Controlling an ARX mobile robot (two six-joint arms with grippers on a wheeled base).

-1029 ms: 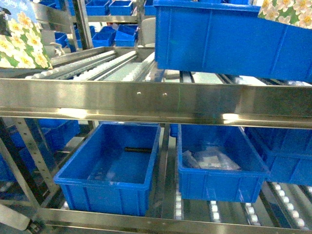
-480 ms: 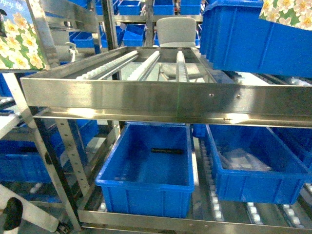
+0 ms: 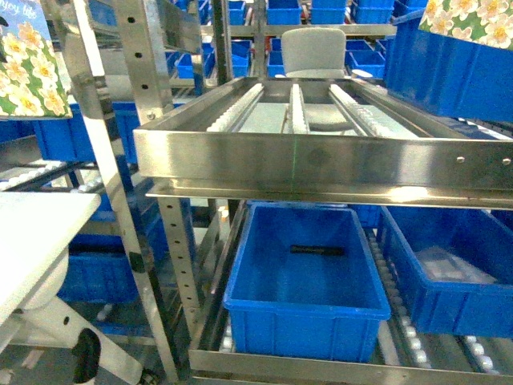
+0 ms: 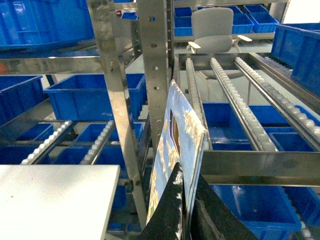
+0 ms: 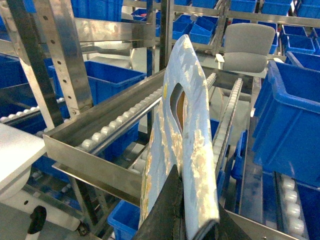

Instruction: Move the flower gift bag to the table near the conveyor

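Two flower gift bags (image 4: 175, 150) (image 5: 182, 145) aloft, one pinched by each gripper, left (image 4: 186, 210), right (image 5: 176, 212); conveyor (image 3: 321, 120) ahead, table (image 3: 32, 233) lower left

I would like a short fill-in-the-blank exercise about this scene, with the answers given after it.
1. Each gripper holds a flat ____ bag printed with flowers.
2. The bins on the lower conveyor level are ____ in colour.
3. In the head view, the white table shows at the ____ edge.
4. In the left wrist view, the table lies to the ____ of the bag.

Answers: gift; blue; left; left
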